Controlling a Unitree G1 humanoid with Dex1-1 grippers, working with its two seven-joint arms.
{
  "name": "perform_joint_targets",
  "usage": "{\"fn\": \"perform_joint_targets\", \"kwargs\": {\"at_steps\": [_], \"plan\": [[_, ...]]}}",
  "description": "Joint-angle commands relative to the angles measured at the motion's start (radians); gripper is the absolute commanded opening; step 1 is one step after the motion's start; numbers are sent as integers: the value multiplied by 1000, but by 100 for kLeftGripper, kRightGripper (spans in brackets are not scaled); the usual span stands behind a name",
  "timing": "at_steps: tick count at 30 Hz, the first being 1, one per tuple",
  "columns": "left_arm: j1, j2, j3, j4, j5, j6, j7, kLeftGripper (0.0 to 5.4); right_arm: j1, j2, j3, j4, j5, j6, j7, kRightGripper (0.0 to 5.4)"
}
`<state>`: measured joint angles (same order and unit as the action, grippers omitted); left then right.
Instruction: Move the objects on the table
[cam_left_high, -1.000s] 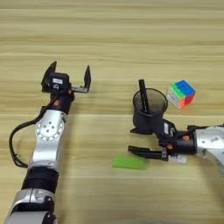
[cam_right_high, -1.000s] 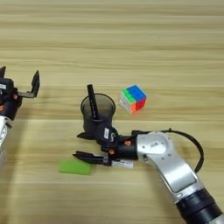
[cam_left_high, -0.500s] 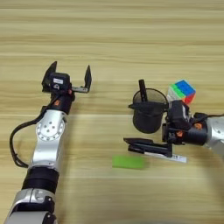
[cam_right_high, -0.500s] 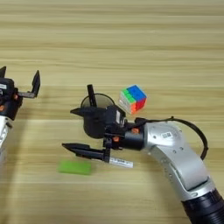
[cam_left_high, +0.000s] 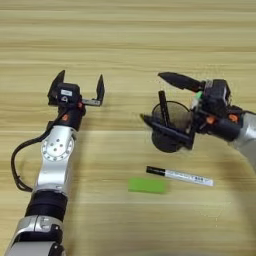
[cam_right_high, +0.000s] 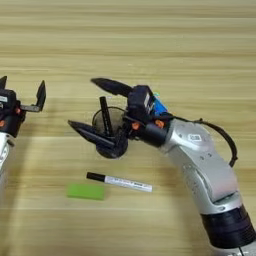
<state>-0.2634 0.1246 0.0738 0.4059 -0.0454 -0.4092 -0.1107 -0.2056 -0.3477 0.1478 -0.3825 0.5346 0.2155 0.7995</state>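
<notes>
A dark round cup (cam_left_high: 175, 117) stands on the table (cam_left_high: 125, 40) right of centre, with an all-black marker (cam_left_high: 162, 104) upright in it. My right gripper (cam_left_high: 151, 97) hovers over the cup, open wide; one finger passes above the rim and the other crosses the cup's front. A white-barrelled marker (cam_left_high: 181, 175) lies flat below the cup, beside the green block (cam_left_high: 146, 185). The puzzle cube (cam_right_high: 159, 105) is mostly hidden behind the right gripper. My left gripper (cam_left_high: 81, 76) is open at the left and holds nothing.
My right arm (cam_right_high: 205, 165) reaches in from the lower right. The left arm (cam_left_high: 52, 165) and its black cable run up the left side.
My right gripper has risen from beside the green block and swung up over the cup, fingers spread wider. The white-barrelled marker now lies free on the table. The left arm has not moved.
</notes>
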Motion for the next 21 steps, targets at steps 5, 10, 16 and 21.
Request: {"fn": "perform_joint_targets", "kwargs": {"at_steps": [5,10,16,21], "plan": [[-12,-5,-4,8,11,-12,7,540,-85,34,-27,118,-98,26,-146,539],[-11,-6,-4,7,11,-13,7,540,-101,50,-27,174,-134,56,-195,539],[-11,-7,-4,6,11,-13,8,540,-114,60,-6,233,-179,110,-229,539],[-11,-8,-6,4,12,-12,9,540,-121,76,6,286,-208,143,-246,539]]}}
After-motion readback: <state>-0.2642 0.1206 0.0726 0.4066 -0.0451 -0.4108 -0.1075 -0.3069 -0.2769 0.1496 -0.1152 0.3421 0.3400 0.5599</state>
